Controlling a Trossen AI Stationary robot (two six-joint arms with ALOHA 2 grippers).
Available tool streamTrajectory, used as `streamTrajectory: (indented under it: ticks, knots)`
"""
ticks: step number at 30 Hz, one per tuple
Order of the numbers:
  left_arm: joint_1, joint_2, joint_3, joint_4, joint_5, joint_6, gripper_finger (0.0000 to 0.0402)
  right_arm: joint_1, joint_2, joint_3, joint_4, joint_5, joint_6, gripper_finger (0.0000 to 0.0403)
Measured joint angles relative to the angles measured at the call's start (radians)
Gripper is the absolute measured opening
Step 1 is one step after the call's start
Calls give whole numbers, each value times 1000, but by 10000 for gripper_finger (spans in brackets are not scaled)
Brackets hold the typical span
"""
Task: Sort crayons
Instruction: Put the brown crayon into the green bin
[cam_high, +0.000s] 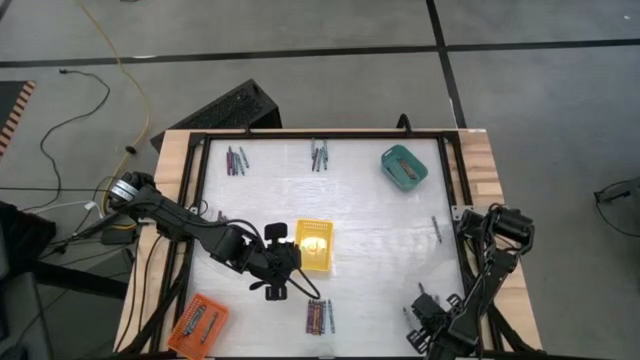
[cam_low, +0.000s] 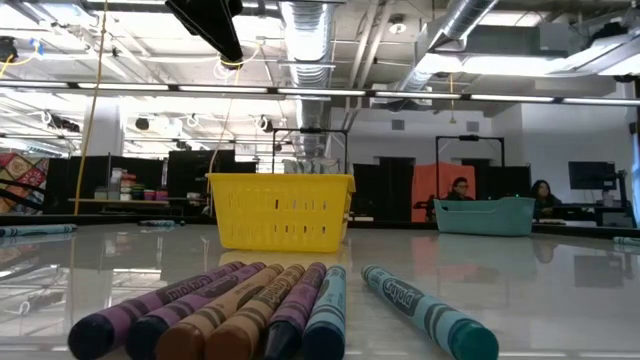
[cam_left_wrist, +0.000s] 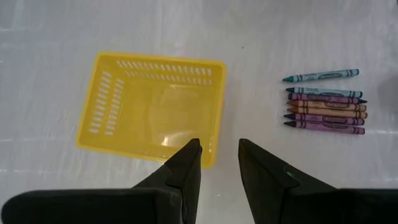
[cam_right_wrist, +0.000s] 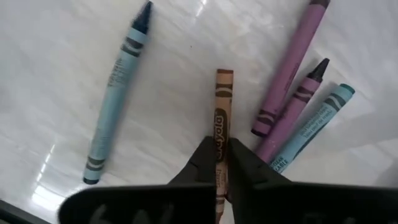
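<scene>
My right gripper (cam_right_wrist: 221, 149) is at the table's near right corner (cam_high: 424, 318), shut on a brown crayon (cam_right_wrist: 223, 106). Around it lie a light-blue crayon (cam_right_wrist: 117, 93), two purple ones (cam_right_wrist: 289, 74) and a teal one (cam_right_wrist: 314, 127). My left gripper (cam_left_wrist: 219, 155) is open and empty above the table, beside the empty yellow tray (cam_left_wrist: 155, 106) at mid-table (cam_high: 314, 246). A row of several crayons (cam_left_wrist: 324, 109) lies flat near the near edge (cam_high: 319, 317), close in the low view (cam_low: 250, 310). My right gripper pinches the brown crayon's paper-wrapped shaft (cam_right_wrist: 219, 134) between its two fingers, which come from above and stand on either side of it. The crayon's far end (cam_right_wrist: 224, 74) sticks out beyond the fingertips. I cannot tell whether it is lifted or lies on the table.
An orange tray (cam_high: 198, 322) holding crayons sits at the near left corner and a teal tray (cam_high: 404, 166) at the far right. Small groups of crayons lie at the far left (cam_high: 236, 160), far middle (cam_high: 318, 155) and right (cam_high: 437, 229). A black frame (cam_high: 196, 180) borders the white surface.
</scene>
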Motion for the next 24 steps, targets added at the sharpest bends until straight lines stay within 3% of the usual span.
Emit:
streamTrajectory:
  ticks: [13,24]
  knots:
    - [0,0,0,1,4,-3,98,0,-47,80,-138,56,-41,2]
    - [0,0,0,-10,5,-3,98,-30,-102,157,-283,277,-125,1]
